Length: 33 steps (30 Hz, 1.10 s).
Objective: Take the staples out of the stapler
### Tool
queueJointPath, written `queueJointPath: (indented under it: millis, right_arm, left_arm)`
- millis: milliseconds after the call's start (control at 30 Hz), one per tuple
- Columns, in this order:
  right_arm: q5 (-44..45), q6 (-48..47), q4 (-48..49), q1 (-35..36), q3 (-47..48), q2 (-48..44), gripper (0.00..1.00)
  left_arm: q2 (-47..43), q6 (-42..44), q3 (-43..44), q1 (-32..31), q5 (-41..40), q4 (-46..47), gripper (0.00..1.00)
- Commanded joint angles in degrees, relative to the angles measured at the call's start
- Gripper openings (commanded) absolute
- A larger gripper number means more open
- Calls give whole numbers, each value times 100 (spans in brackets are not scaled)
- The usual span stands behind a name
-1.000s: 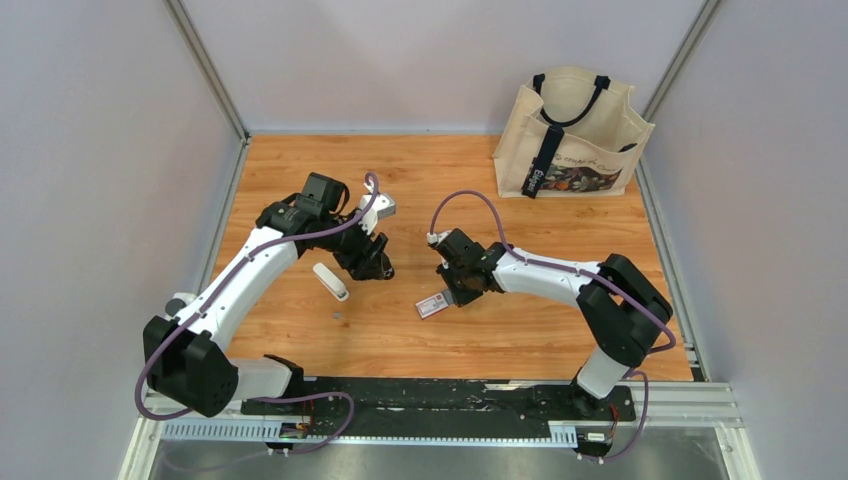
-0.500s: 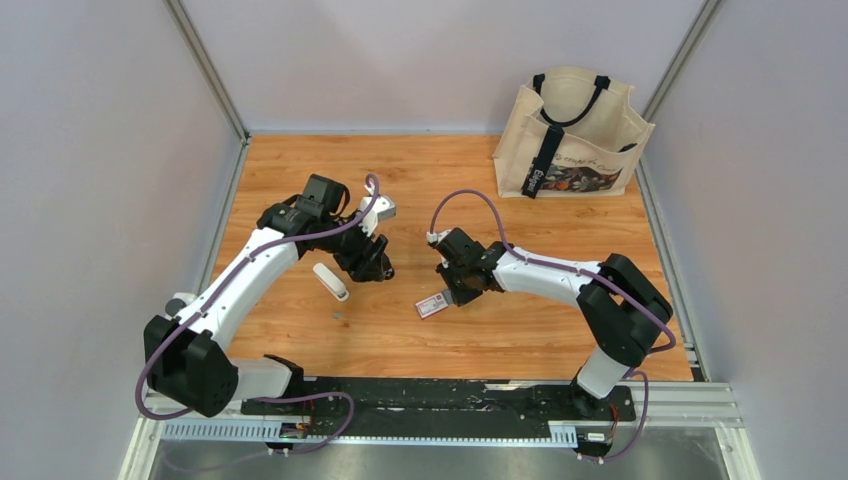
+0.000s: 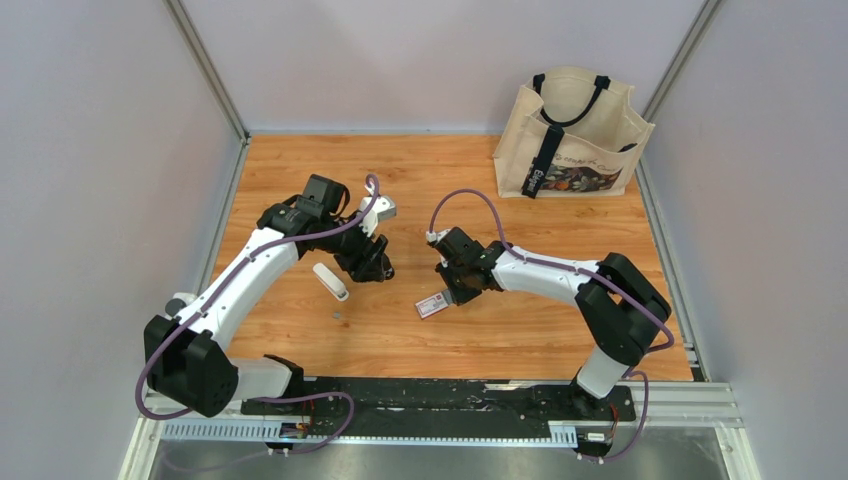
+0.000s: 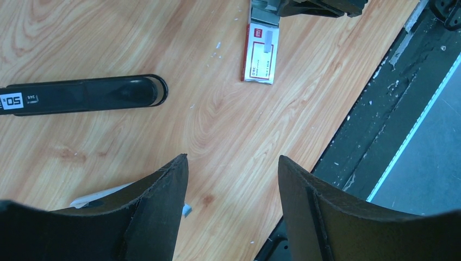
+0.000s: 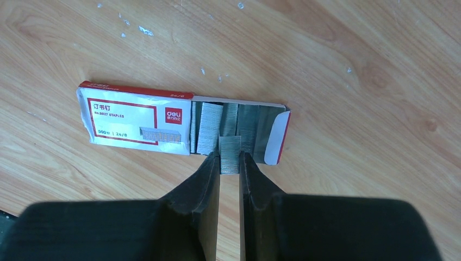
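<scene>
staples (image 5: 229,142) inside the right gripper (image 5: 229,160)

bare table (image 3: 520,335) wood near the rail and across the far middle is passable; tote bag (image 3: 575,135) blocks far right corner; staple box (image 3: 432,305) at right gripper (image 5: 229,162), staples (image 5: 229,148) fill its gap; black stapler (image 4: 81,95) lies ahead of left gripper (image 4: 232,163), gap free

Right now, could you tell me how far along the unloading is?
Done: a staple strip is gripped. In hand: the right gripper is shut on it at the open staple box. Left: release it; the black stapler lies free near the open left gripper, contents unseen.
</scene>
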Motion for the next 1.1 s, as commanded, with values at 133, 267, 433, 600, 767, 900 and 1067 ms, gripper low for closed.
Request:
queueJointPath:
  millis: [133,267,433,600,767,900,1067]
  right_arm:
    - [-35,-69,91,-28,192,17,20]
    - [-18,-60,109,-28,157,-27,28]
    - [-26,-69,152,-28,113,-106,31]
    - [8,-51,214,-37,8,-238,31]
    - [105,37,319,-37,-168,-615,32]
    - [211,195,442,-28,-414,-1037,33]
    - [193,327,636,-20,-792,-1389,27]
  left_arm:
    - [-133,199,-59,7,152,110,70]
    - [-142,199,-51,-2,170,102,70]
    - [-133,199,-59,7,187,102,70]
    - [-125,199,-68,-2,196,102,70]
    - [-116,208,-59,-37,223,67,70]
    - [-98,278,-15,-55,258,-30,70]
    - [-107,296,11,-46,240,-30,69]
